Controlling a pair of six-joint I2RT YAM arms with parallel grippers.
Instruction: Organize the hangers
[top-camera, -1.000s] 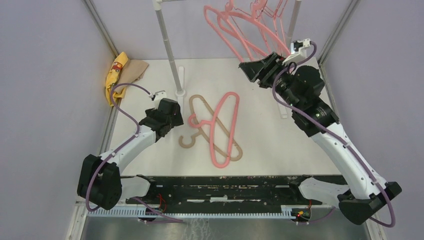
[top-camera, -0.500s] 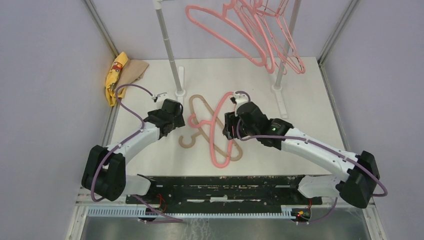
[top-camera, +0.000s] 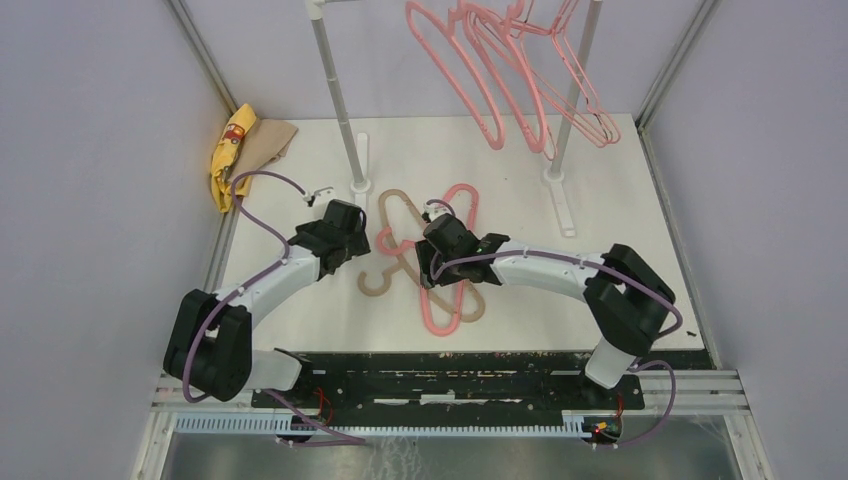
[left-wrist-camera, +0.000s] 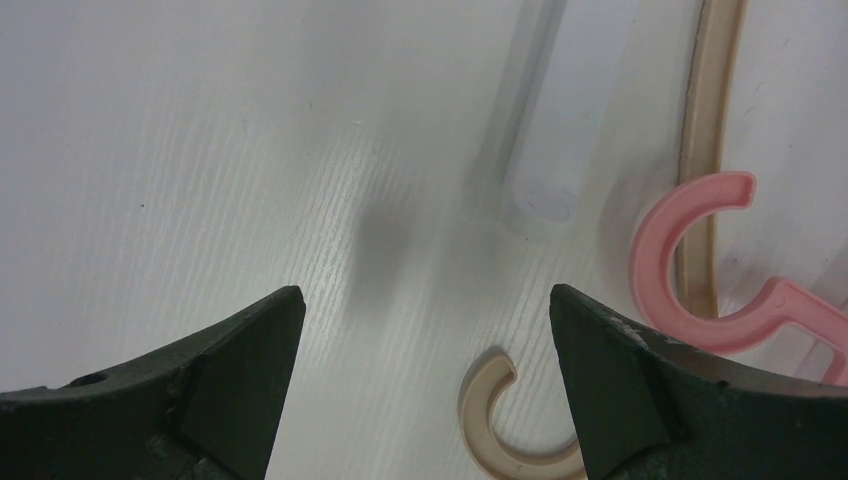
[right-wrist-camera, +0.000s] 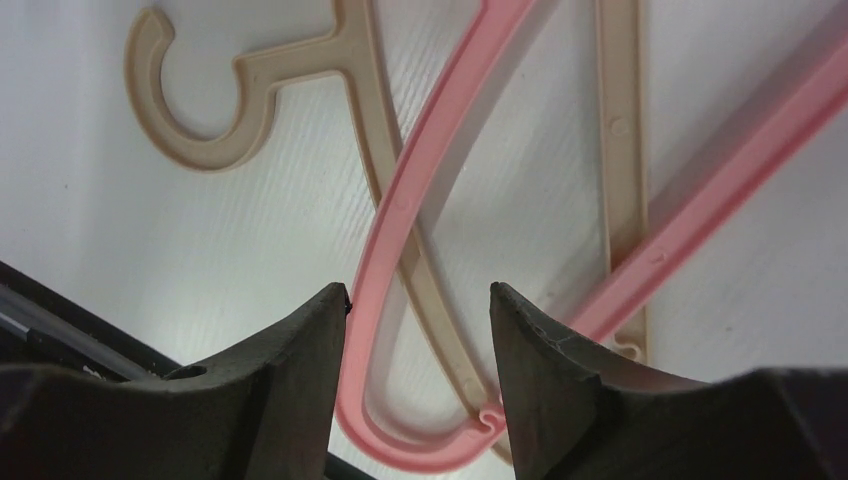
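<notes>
My right claw (right-wrist-camera: 418, 295) hangs low over the table with its jaws parted and nothing clamped. The pink hanger (right-wrist-camera: 400, 210) runs one arm of its frame up through the gap, close against the inner edge of the finger on the left of the wrist view. I cannot tell whether that finger touches it. Under the pink arm lies the tan hanger (right-wrist-camera: 190, 150), and where the two cross the pink one appears to lie on top.

From above, the right claw (top-camera: 432, 268) sits over the middle of the crossed pair, so the pink hanger (top-camera: 462, 198) lies directly below it, not off to a side. Its long axis runs from the far side of the table toward me, tilted a little, and its hook points left. The tan hanger (top-camera: 372, 285) crosses it on the other diagonal, its hook nearer to me. I judge that closing now would catch the pink arm alone, provided the tan one stays below the fingertips.

My left claw (top-camera: 352, 228) is just beside the two hooks, also open and empty. Its own view shows the left claw (left-wrist-camera: 425, 292) with the tan hanger's hook showing between the jaws.

The other pink hangers (top-camera: 500, 80) hang between the white rack poles (top-camera: 335, 95), well apart from both claws.

The right wrist hides the crossing from above. The wrist view cuts off both frames' far ends. The hung hangers' hooks and their rail run out of the top of the overhead view. How far the fingertips are above the table I cannot make out.
</notes>
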